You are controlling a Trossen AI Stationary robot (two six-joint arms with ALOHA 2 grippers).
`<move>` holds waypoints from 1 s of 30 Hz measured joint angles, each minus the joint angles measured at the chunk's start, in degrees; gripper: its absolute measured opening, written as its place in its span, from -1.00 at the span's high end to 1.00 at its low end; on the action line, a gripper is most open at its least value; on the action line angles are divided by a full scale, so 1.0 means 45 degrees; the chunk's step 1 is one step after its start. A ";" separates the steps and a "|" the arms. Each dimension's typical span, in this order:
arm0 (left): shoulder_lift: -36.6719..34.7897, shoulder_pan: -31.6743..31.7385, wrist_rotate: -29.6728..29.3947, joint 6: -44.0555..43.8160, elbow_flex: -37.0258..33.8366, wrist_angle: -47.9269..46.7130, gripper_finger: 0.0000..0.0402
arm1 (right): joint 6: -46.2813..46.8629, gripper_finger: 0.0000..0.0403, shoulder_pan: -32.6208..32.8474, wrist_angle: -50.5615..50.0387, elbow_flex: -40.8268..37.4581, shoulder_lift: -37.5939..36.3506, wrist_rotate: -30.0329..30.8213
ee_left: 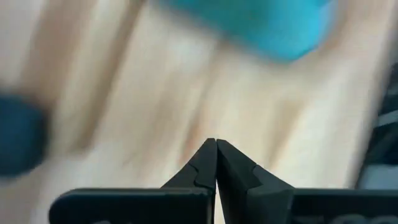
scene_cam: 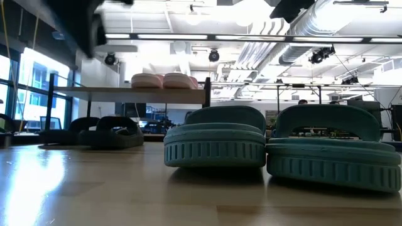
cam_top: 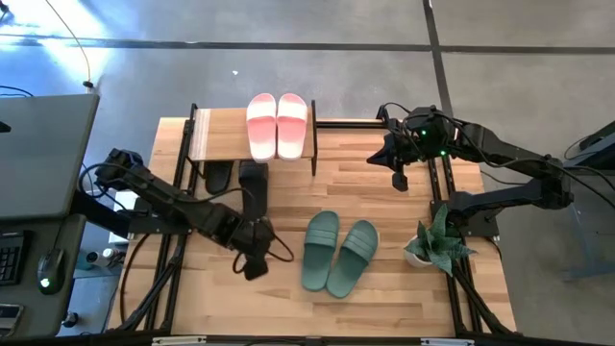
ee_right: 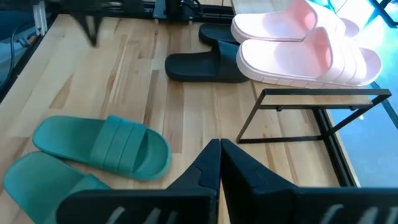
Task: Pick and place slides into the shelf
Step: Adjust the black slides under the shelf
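Slides in three colours on a pale wooden plank bench (cam_top: pixel 404 298), two pairs at a low black-tube shelf with a light wooden top board (cam_top: pixel 216 135).
Pale pink rubber slides (cam_top: pixel 277 125) lie side by side on the shelf's top board; black rubber slides (cam_top: pixel 237 179) sit at the shelf's foot, partly under the board; sage green rubber slides (cam_top: pixel 338 252) lie together on open bench, well apart from the shelf. A small potted green plant (cam_top: pixel 434 242) stands near the bench's right edge. The left hand (cam_top: pixel 254 265), fingers pressed closed on nothing, hangs just beside the green pair. The right hand (cam_top: pixel 399 180), also closed and empty, waits right of the shelf. Beyond: grey floor, and a bright hall with ceiling ducts.
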 joint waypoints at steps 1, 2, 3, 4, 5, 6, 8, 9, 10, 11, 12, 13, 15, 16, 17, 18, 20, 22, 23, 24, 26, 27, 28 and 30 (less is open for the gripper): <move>0.0000 -0.0053 0.0006 0.0004 0.0005 0.0688 1.00 | -0.0038 1.00 0.0000 0.0000 0.0000 0.0000 -0.0007; 0.0000 -0.0048 -0.0061 -0.0001 -0.0028 0.1294 1.00 | -0.0087 1.00 0.0000 0.0005 0.0000 0.0000 -0.0007; 0.0001 -0.0048 -0.0191 0.0004 -0.0071 0.1657 1.00 | -0.0113 1.00 0.0000 0.0010 0.0000 0.0000 -0.0007; 0.0065 -0.0044 -0.0457 -0.0005 -0.0103 0.1762 1.00 | -0.0117 1.00 -0.0005 0.0024 0.0000 0.0000 -0.0012; 0.0200 -0.0014 -0.0842 -0.0131 -0.0112 0.1663 1.00 | -0.0126 1.00 0.0000 0.0043 0.0000 0.0000 -0.0012; 0.0365 0.0076 -0.1193 -0.0300 -0.0148 0.1422 1.00 | -0.0144 1.00 0.0000 0.0040 0.0000 0.0000 -0.0012; 0.0750 0.0265 -0.1716 -0.0620 -0.0284 0.0677 1.00 | -0.0162 1.00 -0.0003 0.0034 0.0000 0.0000 -0.0017; 0.0985 0.0421 -0.1811 -0.0670 -0.0317 0.0528 1.00 | -0.0164 1.00 0.0000 0.0032 0.0000 0.0000 -0.0017; 0.1256 0.0586 -0.1829 -0.0656 -0.0354 0.0539 1.00 | -0.0162 1.00 0.0000 0.0024 0.0000 0.0000 -0.0017; 0.1509 0.0767 -0.1807 -0.0539 -0.0409 0.0541 1.00 | -0.0166 1.00 0.0000 0.0034 0.0000 0.0000 -0.0017; 0.1826 0.0980 -0.1745 -0.0379 -0.0462 0.0487 1.00 | -0.0174 1.00 -0.0001 0.0049 0.0000 0.0000 -0.0021; 0.2224 0.1190 -0.1680 -0.0267 -0.0458 0.0521 1.00 | -0.0204 1.00 -0.0001 0.0048 0.0000 0.0000 -0.0019; 0.2866 0.1655 -0.1506 -0.0052 -0.0466 0.0356 1.00 | -0.0209 1.00 0.0000 0.0059 0.0000 0.0000 -0.0022; 0.3146 0.1868 -0.1500 -0.0012 -0.0467 0.0177 1.00 | -0.0161 1.00 0.0000 0.0076 0.0000 -0.0005 -0.0022; 0.3375 0.2064 -0.1490 -0.0003 -0.0467 0.0176 1.00 | -0.0124 1.00 -0.0003 0.0079 0.0000 -0.0002 -0.0024; 0.3566 0.2255 -0.1466 0.0001 -0.0467 0.0065 1.00 | -0.0121 1.00 0.0000 0.0050 0.0000 0.0005 -0.0022; 0.3856 0.2560 -0.1462 0.0055 -0.0467 -0.0054 1.00 | -0.0095 1.00 -0.0005 0.0049 0.0000 -0.0005 0.0005; 0.3983 0.2781 -0.1441 0.0250 -0.0467 -0.0210 1.00 | -0.0041 1.00 0.0000 0.0015 0.0000 0.0005 0.0031; 0.3974 0.2873 -0.1428 0.0374 -0.0467 -0.0404 1.00 | -0.0020 1.00 -0.0004 0.0042 0.0000 0.0000 0.0031; 0.3968 0.2956 -0.1423 0.0482 -0.0467 -0.0509 1.00 | -0.0014 1.00 -0.0004 0.0063 0.0000 0.0000 0.0031; 0.4074 0.3176 -0.1409 0.0675 -0.0453 -0.0743 1.00 | 0.0057 1.00 -0.0003 0.0077 0.0000 0.0000 0.0036; 0.4080 0.3287 -0.1396 0.0747 -0.0465 -0.1088 1.00 | 0.0101 1.00 0.0000 0.0132 0.0000 0.0000 0.0034; 0.4068 0.3414 -0.1407 0.0799 -0.0467 -0.1359 1.00 | 0.0119 1.00 -0.0003 0.0135 0.0000 0.0000 0.0036; 0.4065 0.3710 -0.1547 0.1003 -0.0467 -0.1498 1.00 | 0.0131 1.00 -0.0002 0.0148 0.0000 0.0000 0.0036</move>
